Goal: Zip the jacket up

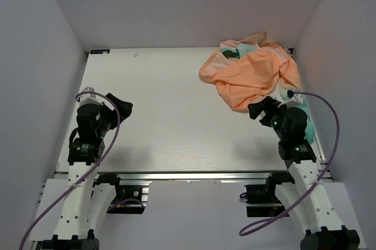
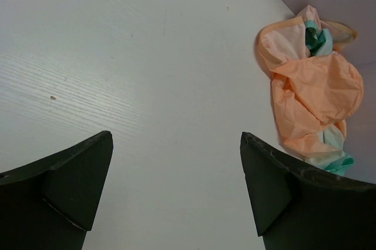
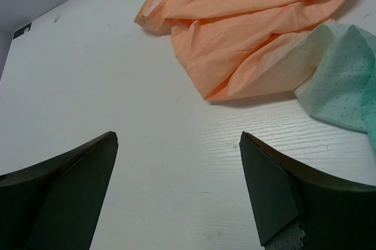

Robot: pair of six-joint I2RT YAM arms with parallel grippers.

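The jacket (image 1: pixel 257 73) lies crumpled in a heap at the far right of the table, mostly peach-orange with teal-green folds; its zipper does not show. It also shows in the left wrist view (image 2: pixel 313 92) and the right wrist view (image 3: pixel 252 20). My left gripper (image 1: pixel 120 109) is open and empty at the left side of the table, far from the jacket. My right gripper (image 1: pixel 262 110) is open and empty just in front of the jacket's near edge, not touching it. Between the right fingers (image 3: pixel 276 191) only bare table shows.
The white table (image 1: pixel 170 109) is boxed in by grey walls on the left, back and right. The jacket's teal hem (image 3: pixel 346 85) lies close to the right arm. A small black marker (image 1: pixel 100 52) sits at the far left corner.
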